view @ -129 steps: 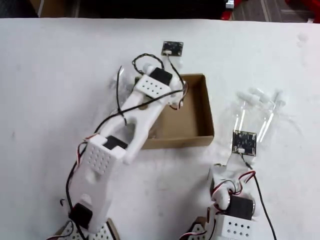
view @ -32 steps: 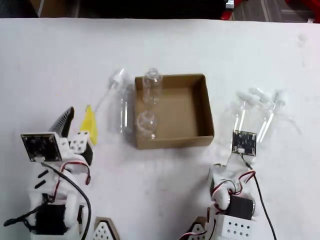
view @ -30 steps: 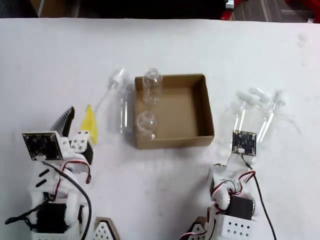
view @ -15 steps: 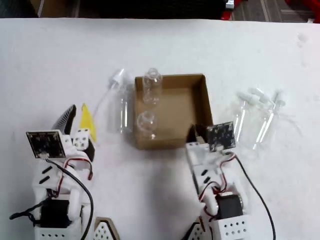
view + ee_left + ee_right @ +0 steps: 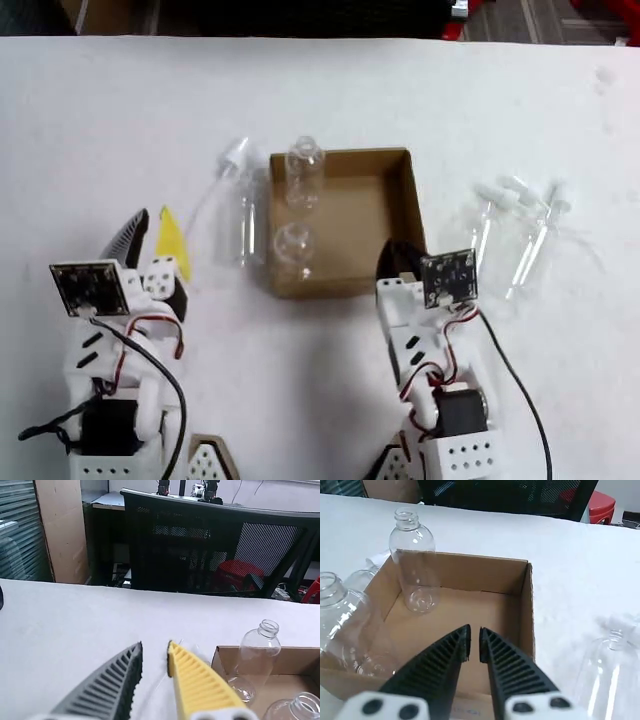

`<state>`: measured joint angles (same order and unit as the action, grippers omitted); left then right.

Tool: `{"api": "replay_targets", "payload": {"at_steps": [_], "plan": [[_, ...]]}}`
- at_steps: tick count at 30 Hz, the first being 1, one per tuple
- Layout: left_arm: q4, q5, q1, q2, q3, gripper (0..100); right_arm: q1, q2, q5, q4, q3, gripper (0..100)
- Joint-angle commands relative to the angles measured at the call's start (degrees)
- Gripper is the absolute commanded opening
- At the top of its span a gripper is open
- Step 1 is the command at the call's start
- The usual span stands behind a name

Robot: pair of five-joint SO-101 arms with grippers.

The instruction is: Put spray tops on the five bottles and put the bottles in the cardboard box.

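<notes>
The white table (image 5: 90,110) carries the cardboard box (image 5: 417,205) about midway between its left and right edges. The right gripper (image 5: 473,631) hangs over the box's near wall by its right corner, jaws drawn to a thin slit with nothing between them. The left gripper (image 5: 155,650) sits toward the table's near left corner, jaws a little apart and likewise empty. Two clear bottles stand along the box's left wall, the far bottle (image 5: 304,170) and the near bottle (image 5: 292,247) (both open-necked). A lying bottle (image 5: 246,220) rests just outside that wall, and more bottles (image 5: 525,245) lie clustered toward the right edge, their number hard to tell. They look like thin, empty plastic: light, slick, quick to dent or roll, so I would grip gently across the stiffer neck. The spray tops (image 5: 503,190), with slim tubes, are best taken by the head.
</notes>
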<state>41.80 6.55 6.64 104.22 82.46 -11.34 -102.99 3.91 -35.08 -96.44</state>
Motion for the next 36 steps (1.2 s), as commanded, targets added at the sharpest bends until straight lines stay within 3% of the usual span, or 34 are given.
{"api": "replay_targets", "payload": {"at_steps": [1,5,9,12,16,21,27,36], "plan": [[-0.4,-7.2,-0.8,0.3,-1.7,12,1.1,-0.3,-0.3,-0.5,-0.4,2.2],[-0.7,-19.7,-6.3,0.2,-0.3,12,1.1,-0.3,-0.3,-0.7,-0.4,2.2],[-0.1,-20.4,-8.3,0.2,-0.4,10,1.1,-0.3,-0.3,-0.7,-0.4,2.2],[8.1,-28.2,-9.6,0.2,-5.1,13,1.1,-0.3,-0.3,-0.8,-0.4,2.2],[20.5,-34.0,-16.6,0.3,-12.3,15,1.1,-0.3,-0.3,-0.8,-0.4,2.2],[23.0,-36.1,-18.9,0.3,-14.4,15,1.1,-0.3,-0.3,-0.8,-0.4,2.2],[16.6,-36.0,-13.4,0.3,-11.6,15,1.1,-0.3,-0.3,-0.8,-0.4,2.2],[-5.2,-35.8,-8.0,0.3,1.6,15,1.1,-0.3,-0.2,-2.3,-0.4,2.2]]}}
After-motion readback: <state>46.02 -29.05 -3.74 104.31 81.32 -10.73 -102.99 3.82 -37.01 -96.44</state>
